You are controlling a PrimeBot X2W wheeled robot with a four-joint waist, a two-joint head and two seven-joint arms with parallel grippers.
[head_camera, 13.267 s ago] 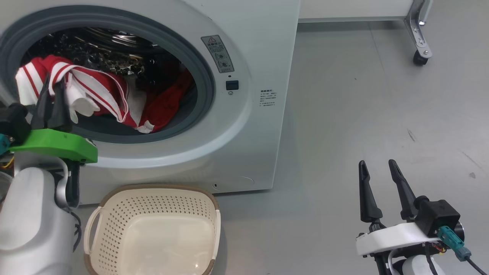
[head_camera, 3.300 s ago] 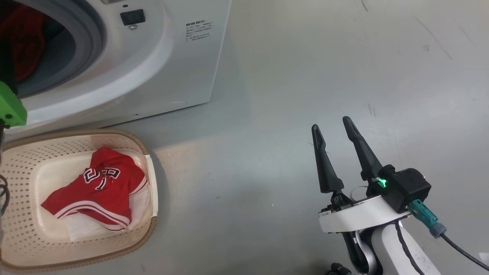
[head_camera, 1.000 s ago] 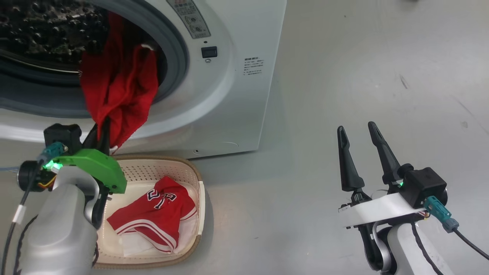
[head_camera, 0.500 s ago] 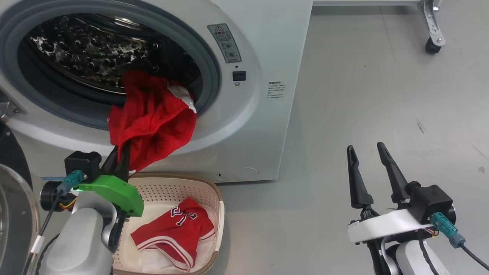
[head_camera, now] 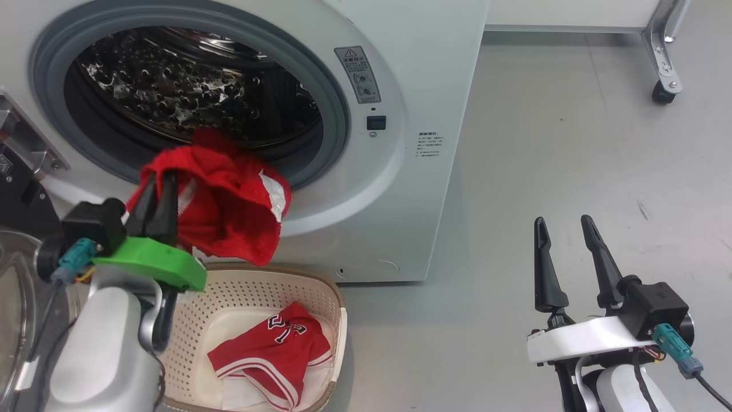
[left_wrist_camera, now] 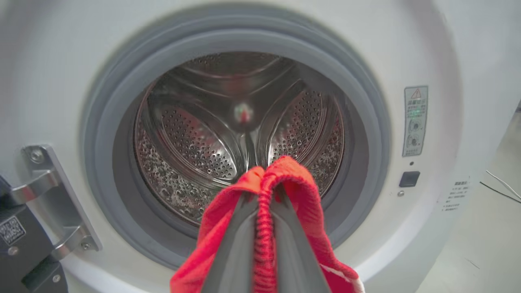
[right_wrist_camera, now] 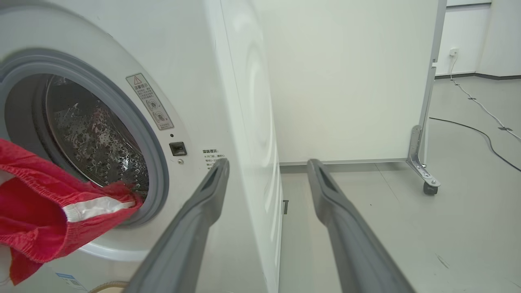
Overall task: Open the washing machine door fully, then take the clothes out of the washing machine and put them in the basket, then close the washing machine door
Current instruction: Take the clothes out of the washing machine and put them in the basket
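Observation:
The washing machine (head_camera: pixel 400 189) stands with its steel drum (left_wrist_camera: pixel 244 122) bare inside. The washing machine door (head_camera: pixel 14 309) is swung open at the far left, and its hinge (left_wrist_camera: pixel 53 195) shows. My left gripper (head_camera: pixel 157 183) is shut on a red garment (head_camera: pixel 229 212) with white trim. It drapes over the fingers (left_wrist_camera: pixel 240 244) in front of the opening, above the basket's back rim. The cream basket (head_camera: pixel 257 274) on the floor holds a red jersey (head_camera: pixel 274 349) with lettering. My right gripper (head_camera: pixel 563 220) stands open and empty at the lower right, away from the machine (right_wrist_camera: pixel 244 101).
A white panel on a metal frame with a caster (head_camera: pixel 663 94) stands behind the machine to the right. A cable (right_wrist_camera: pixel 476 130) runs over the floor there. Open grey floor (head_camera: pixel 572 143) lies right of the machine.
The head camera has shifted. My left gripper has come down and drawn the red garment out of the drum's mouth; it now hangs over the basket's back edge. The right gripper stays open.

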